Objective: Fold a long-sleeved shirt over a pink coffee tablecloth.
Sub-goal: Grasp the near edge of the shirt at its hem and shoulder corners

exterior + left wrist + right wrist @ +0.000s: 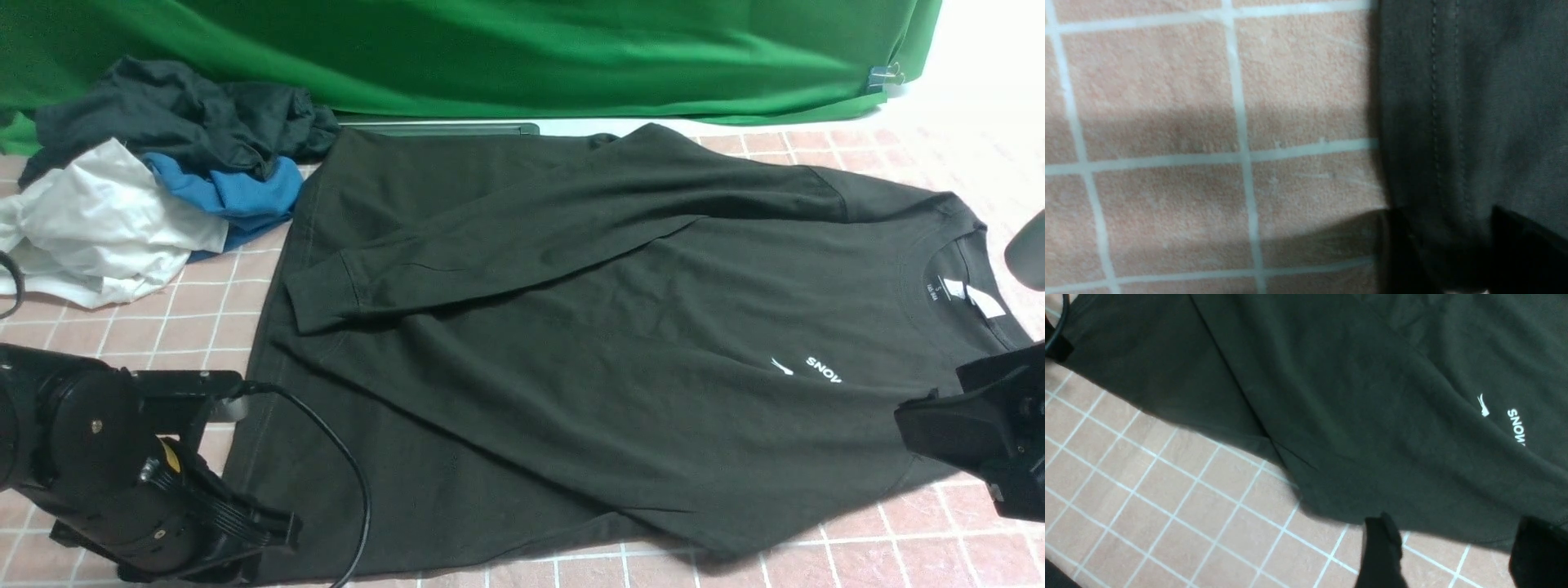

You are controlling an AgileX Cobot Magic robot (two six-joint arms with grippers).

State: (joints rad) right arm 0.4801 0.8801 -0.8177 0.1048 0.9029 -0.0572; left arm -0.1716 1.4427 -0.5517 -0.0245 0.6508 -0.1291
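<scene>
Patience: close the left gripper (1447, 222) deep over the straddled hem of the shirt (571, 327), spread flat on the pink tablecloth (204, 310); cannot tell whether clamped. Slide the right gripper (1455, 522), wide open and empty, onto the shoulder edge. Lift evenly.

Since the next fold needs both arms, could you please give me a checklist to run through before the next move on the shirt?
1. The long-sleeved shirt lies flat on the pink tablecloth, with the far sleeve folded across the body: ok.
2. Left gripper straddles the stitched hem: ok.
3. Left gripper closed on that hem: cannot tell.
4. Right gripper holding the shirt's edge: not ok; its jaws stand open well above the edge.
5. Black cable clear of the shirt: not ok; it crosses the near hem corner.
6. Clothes pile clear of the shirt: cannot tell; it meets the far corner.
</scene>
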